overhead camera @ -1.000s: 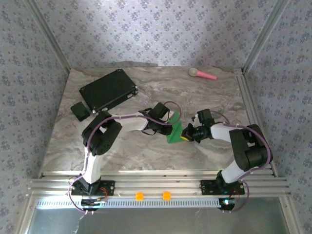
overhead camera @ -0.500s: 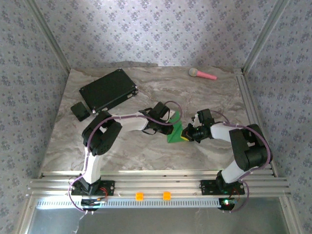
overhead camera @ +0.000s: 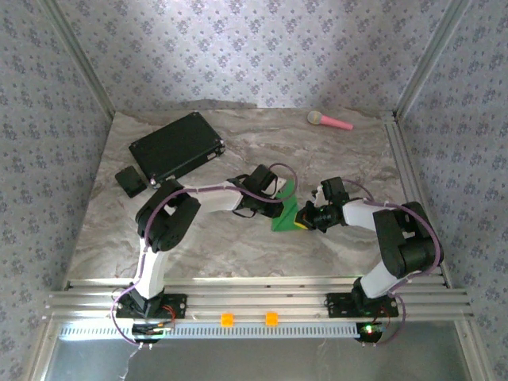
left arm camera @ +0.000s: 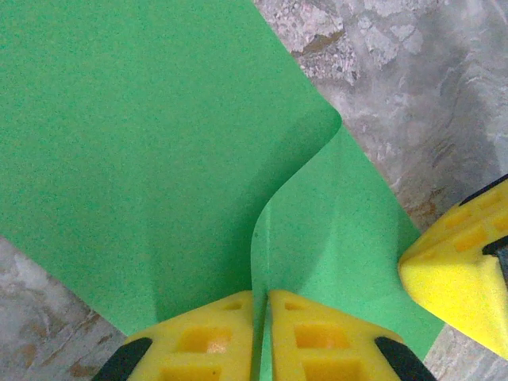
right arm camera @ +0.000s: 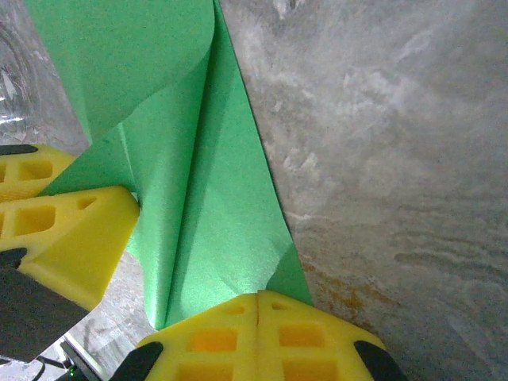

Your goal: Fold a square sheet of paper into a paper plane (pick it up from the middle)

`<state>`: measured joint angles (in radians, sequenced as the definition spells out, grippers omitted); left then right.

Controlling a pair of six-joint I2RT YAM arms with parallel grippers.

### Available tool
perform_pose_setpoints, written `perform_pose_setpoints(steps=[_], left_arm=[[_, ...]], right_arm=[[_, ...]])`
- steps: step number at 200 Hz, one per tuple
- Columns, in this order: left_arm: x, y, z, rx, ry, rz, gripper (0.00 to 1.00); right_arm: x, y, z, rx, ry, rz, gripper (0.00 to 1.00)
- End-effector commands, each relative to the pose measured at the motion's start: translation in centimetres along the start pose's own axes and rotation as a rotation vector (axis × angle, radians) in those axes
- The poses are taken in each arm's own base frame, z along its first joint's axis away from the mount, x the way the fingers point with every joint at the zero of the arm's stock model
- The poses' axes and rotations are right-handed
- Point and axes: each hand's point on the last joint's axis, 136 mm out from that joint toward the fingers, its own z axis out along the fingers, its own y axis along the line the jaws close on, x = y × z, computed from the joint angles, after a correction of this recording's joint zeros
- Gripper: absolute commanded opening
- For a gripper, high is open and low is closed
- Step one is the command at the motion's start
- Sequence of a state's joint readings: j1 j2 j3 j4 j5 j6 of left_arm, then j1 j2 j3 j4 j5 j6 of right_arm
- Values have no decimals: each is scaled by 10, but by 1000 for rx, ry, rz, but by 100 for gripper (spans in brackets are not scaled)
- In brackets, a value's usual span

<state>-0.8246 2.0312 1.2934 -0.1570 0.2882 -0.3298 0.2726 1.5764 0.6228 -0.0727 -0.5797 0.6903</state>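
From above, the paper (overhead camera: 285, 214) is about in the middle of the surface (overhead camera: 222, 246), a bit nearer the near edge. Both arms meet at it, one from each side. A black case (overhead camera: 176, 144) lies by the far left corner and a pink toy (overhead camera: 329, 120) by the far edge, both well apart from the paper.

In the left wrist view, the left jaws are almost shut. Their yellow pads (left arm camera: 210, 329) stand either side of the paper (left arm camera: 143, 143) where it bends, not yet pinching it. The paper is thin, bright green and plain. One flap curls over in a soft round bend, not a sharp crease yet. A pad (left arm camera: 456, 274) of the right jaws sits at the paper's edge.

In the right wrist view, the right jaws are fully shut, and their pads (right arm camera: 309, 329) nip a corner of the paper (right arm camera: 214, 222). Long folds run away from the pads like a narrow wedge. The surface (right arm camera: 381, 159) is grey and looks like stone.

I think the step is making a fold. To do it well, both jaws should move together and slowly, so the thin paper does not rip. The edges should line up first. Then the bend should be pressed flat on the hard surface to make a sharp line.
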Motion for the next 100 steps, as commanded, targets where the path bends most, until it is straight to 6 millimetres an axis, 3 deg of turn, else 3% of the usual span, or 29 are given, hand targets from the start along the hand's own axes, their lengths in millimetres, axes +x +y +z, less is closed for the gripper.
perform_pose_setpoints(steps=[1, 100], left_arm=[[-4, 3, 4, 1, 4, 12, 12], [16, 12, 14, -9, 60, -6, 11]], right_arm=[[14, -27, 4, 101, 49, 52, 4], [12, -23, 3, 94, 51, 46, 5]])
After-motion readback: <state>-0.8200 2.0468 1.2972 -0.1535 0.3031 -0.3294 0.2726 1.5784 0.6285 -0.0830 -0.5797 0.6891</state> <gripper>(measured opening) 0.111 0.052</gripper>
